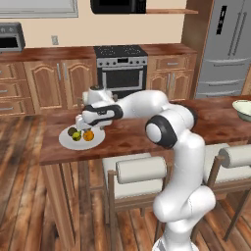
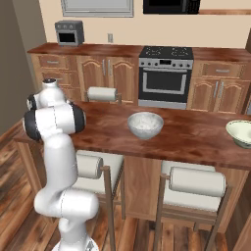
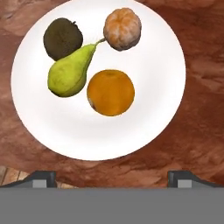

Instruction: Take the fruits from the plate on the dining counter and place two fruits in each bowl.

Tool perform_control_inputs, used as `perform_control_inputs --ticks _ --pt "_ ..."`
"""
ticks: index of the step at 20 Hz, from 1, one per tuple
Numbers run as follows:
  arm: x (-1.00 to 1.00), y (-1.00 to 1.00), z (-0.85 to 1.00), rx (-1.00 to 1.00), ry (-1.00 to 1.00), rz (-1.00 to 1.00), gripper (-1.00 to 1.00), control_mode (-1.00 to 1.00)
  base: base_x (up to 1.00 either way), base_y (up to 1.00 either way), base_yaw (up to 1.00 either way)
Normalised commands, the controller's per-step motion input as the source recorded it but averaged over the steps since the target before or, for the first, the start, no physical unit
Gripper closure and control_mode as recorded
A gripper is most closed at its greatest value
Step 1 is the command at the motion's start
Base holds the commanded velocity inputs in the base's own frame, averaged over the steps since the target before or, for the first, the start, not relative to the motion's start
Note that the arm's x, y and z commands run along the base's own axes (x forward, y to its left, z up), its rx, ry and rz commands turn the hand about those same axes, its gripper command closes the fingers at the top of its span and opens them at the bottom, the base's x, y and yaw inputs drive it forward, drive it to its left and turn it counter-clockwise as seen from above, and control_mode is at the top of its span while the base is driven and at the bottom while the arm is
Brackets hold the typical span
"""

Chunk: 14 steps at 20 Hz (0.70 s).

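The plate [image 3: 48, 127] lies on the dining counter [image 3: 201, 109] and carries all the fruits. A round orange [image 3: 110, 92] sits near its middle, a yellow-green pear [image 3: 70, 72] beside it, a dark olive-brown fruit [image 3: 62, 38] and a tan-orange fruit [image 3: 122, 29] beyond. My gripper [image 3: 112, 179] hovers open just above the plate's near rim, touching nothing. From the left base the gripper [image 1: 84, 126] hangs over the plate [image 1: 66, 140] at the counter's left end. One bowl [image 2: 145, 124] stands mid-counter, the other bowl [image 2: 240, 132] at the right end.
Padded stools [image 1: 141, 169] [image 2: 197, 180] stand along the counter's near side under my arm. Another stool back [image 2: 103, 94] shows on the far side. Brown cabinets and a stove [image 1: 121, 68] line the back wall, a fridge [image 1: 226, 44] at right.
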Motion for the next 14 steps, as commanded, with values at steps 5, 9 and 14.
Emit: perform_control_inputs --ticks 5,9,14 --pt "0.83 0.00 -0.10 0.00 0.03 0.13 -1.00 -1.00 0.00 0.00 0.00" --pt "0.43 0.07 -0.01 -0.02 0.20 0.14 -1.00 -1.00 0.00 0.00 0.00" --pt "0.13 0.23 -0.01 -0.14 0.28 0.17 -1.00 -1.00 0.00 0.00 0.00"
